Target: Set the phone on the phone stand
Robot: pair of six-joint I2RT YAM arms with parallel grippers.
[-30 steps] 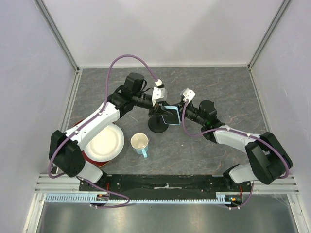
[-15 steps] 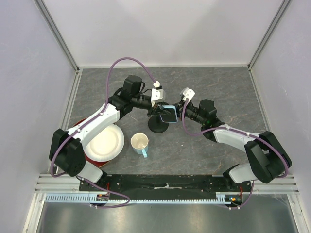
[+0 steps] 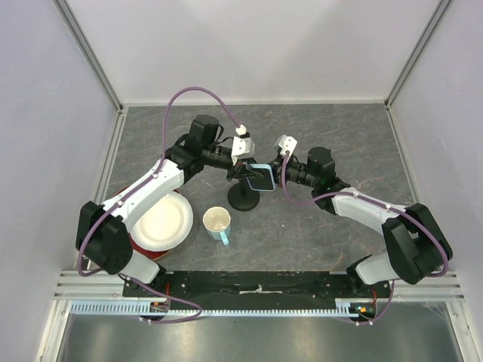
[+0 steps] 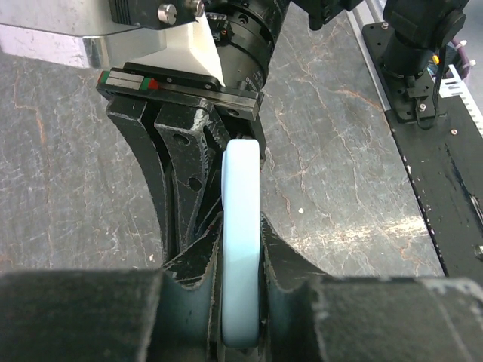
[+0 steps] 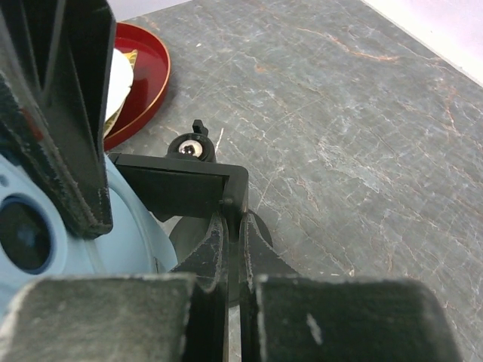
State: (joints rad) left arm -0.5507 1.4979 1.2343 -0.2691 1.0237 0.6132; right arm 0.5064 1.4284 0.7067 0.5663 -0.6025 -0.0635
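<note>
Tight quarters over the middle of the counter [image 3: 339,136]! The left end effector [image 4: 241,317] is clamped on the phone [image 4: 241,226], gripping it by its faces with the light blue case edge facing the wrist camera. The right end effector [image 5: 234,264] is pinched nearly flat on a thin black plate, which looks like the holder at the top of the phone stand [image 5: 181,188]. The phone is up in the air, right against that holder and above the stand's disc base [image 3: 244,202]. I can't tell whether it is actually seated.

Here's the danger as I read it. If the left lets go before the phone's lower edge is caught by the holder, the phone slides off and drops to the counter. That holder sits on a thin post and what looks like a ball joint, so a sideways push from the phone could swivel it or tip the whole stand, especially if the right lets go too soon. The two sets of fingers are almost touching, so any correction risks a knock between them. And the cup [image 3: 217,222] stands just beside the base, right in the path of a fall toward the arms.
</note>
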